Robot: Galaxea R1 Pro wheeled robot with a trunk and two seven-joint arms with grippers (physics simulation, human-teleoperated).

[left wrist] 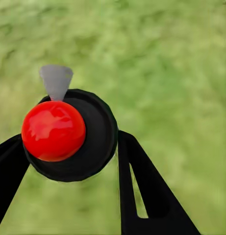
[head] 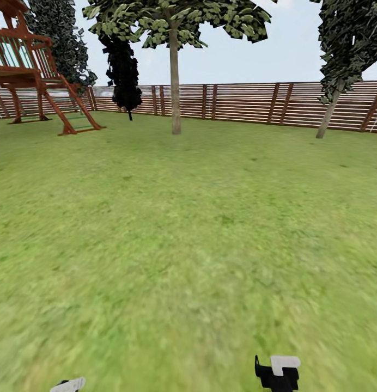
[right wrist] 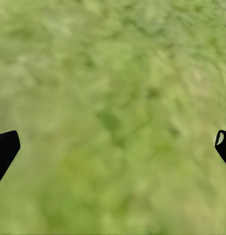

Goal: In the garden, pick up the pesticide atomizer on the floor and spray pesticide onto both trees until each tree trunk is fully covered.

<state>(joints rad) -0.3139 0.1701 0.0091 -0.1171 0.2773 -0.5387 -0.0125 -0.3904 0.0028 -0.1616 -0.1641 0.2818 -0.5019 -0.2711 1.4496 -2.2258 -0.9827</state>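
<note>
The pesticide atomizer, a black bottle with a red top and a grey nozzle, sits between the black fingers of my left gripper, which is shut on it above grass. My right gripper is open, its fingertips far apart over bare lawn; it shows low in the head view. Far ahead a tree with a pale straight trunk stands before the fence. A second tree with a leaning pale trunk stands at the far right. The paved floor and any pesticide cloud are out of view.
Wide green lawn stretches ahead to a reddish-brown slat fence. A wooden play frame with a ladder stands at the far left. A near-black thin-stemmed tree stands by the fence beside it.
</note>
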